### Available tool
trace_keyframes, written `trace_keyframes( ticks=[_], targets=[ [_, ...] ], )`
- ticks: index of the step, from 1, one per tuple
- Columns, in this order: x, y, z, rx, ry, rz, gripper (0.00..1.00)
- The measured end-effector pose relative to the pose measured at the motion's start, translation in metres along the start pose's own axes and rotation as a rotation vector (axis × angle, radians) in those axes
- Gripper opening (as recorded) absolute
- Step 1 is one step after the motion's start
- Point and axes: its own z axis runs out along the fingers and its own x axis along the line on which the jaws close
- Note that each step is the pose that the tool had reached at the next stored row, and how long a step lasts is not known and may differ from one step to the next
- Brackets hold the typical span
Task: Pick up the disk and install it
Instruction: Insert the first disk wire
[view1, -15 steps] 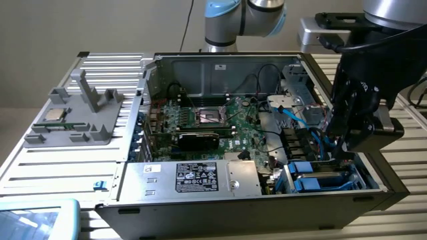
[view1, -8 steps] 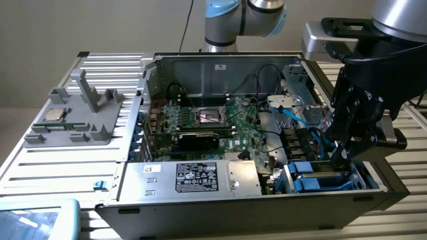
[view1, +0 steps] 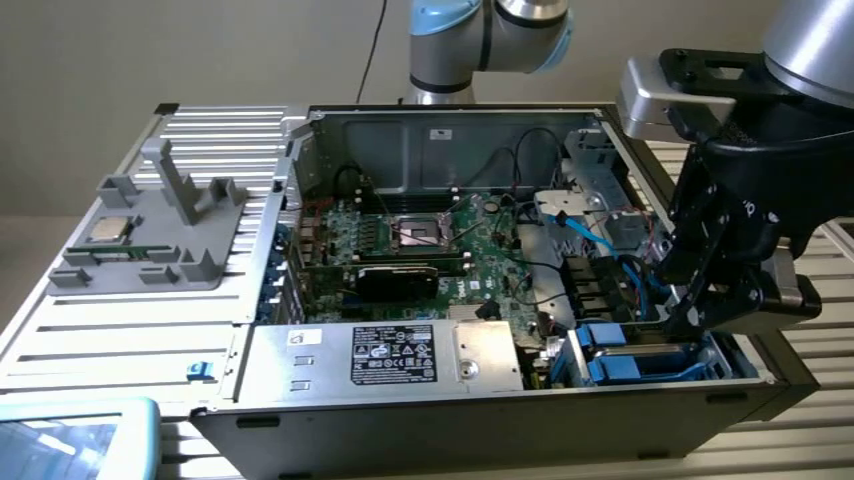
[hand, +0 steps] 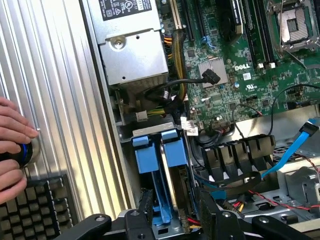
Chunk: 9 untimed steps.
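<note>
Down in the drive bay (hand: 150, 128), blue-railed silver disk (hand: 174, 152) on edge, tool (hand: 175, 216) state unclear.

I see the ribbed metal table (view1: 94, 340) carrying the open computer case (view1: 467, 425), with a grey plastic fixture (view1: 147, 250) at its nine o'clock.

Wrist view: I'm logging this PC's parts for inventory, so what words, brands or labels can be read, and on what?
"DELL": white print on the green motherboard.
Too small to read: the black label on the silver power supply.
Too small to read: the white sticker just under the "DELL" print.
Blurred, unreadable: the white tag among the cables.
</note>
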Motion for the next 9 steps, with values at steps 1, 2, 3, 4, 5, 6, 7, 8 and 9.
trace_keyframes(
  ticks=[1, 2, 3, 4, 5, 6, 7, 8, 9],
  targets=[
    [0.0005, -0.0011, 0.0010, -0.0011, -0.0026, 0.000, 0.50],
    [0.0010, -0.0022, 0.0020, -0.0021, -0.0050, -0.001, 0.50],
    [0.0015, -0.0033, 0.0031, -0.0031, -0.0072, -0.001, 0.50],
    [0.0019, -0.0045, 0.0042, -0.0040, -0.0091, -0.002, 0.50],
    [0.0023, -0.0057, 0.0054, -0.0050, -0.0107, -0.002, 0.50],
    [0.0026, -0.0069, 0.0065, -0.0059, -0.0120, -0.003, 0.50],
    [0.0028, -0.0080, 0.0079, -0.0069, -0.0134, -0.004, 0.50],
    [0.0029, -0.0092, 0.0091, -0.0079, -0.0147, -0.005, 0.50],
    [0.0030, -0.0104, 0.0101, -0.0092, -0.0157, -0.006, 0.50]
  ],
)
